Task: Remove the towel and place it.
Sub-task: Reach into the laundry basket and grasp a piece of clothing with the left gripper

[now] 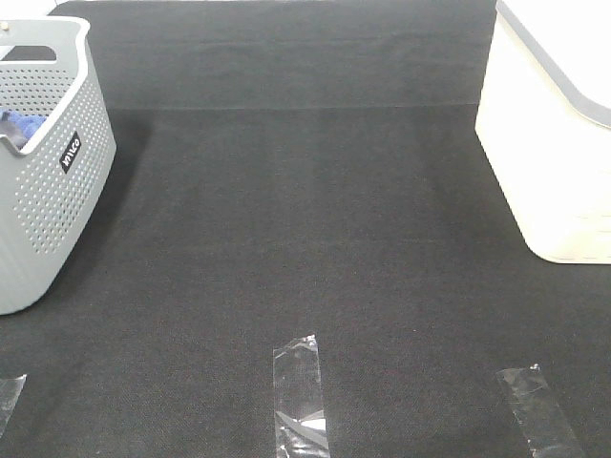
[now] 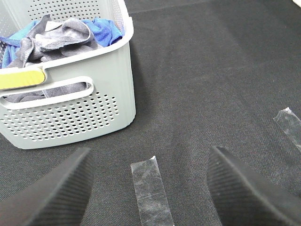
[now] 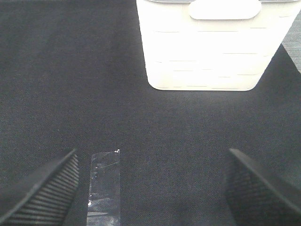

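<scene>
Right now the towel (image 2: 61, 36) lies bunched inside the grey perforated basket (image 2: 89, 117). Its grey-lavender folds are heaped against a bright blue cloth (image 2: 107, 27), which sits toward the basket's far wall. More of the towel shows through the handle slot in the near wall. A yellow piece (image 2: 21, 77) rests on the basket's rim; what it is cannot be told.

In the high view the basket stands at the left edge of the black fabric-covered desk (image 1: 305, 239), with a small dark label on its side. From that view only a bit of the blue cloth shows over the rim. At the right edge, well apart from the basket, stands a white bin (image 1: 549, 162) with a grey band along its top.

Clear tape is stuck to the desk near its front: a middle tape strip (image 1: 301, 396), a right tape strip (image 1: 539, 415) and a left tape strip (image 1: 8, 396) that is barely in the picture.

The left gripper (image 2: 149, 160) is released and empty. Its ribbed black fingers (image 2: 51, 193) are spread wide over the desk near the basket, with one strip of tape between them. The right gripper (image 3: 153, 157) is likewise spread wide and grasps nothing. It faces the white bin, with a strip of tape just beside one finger.
</scene>
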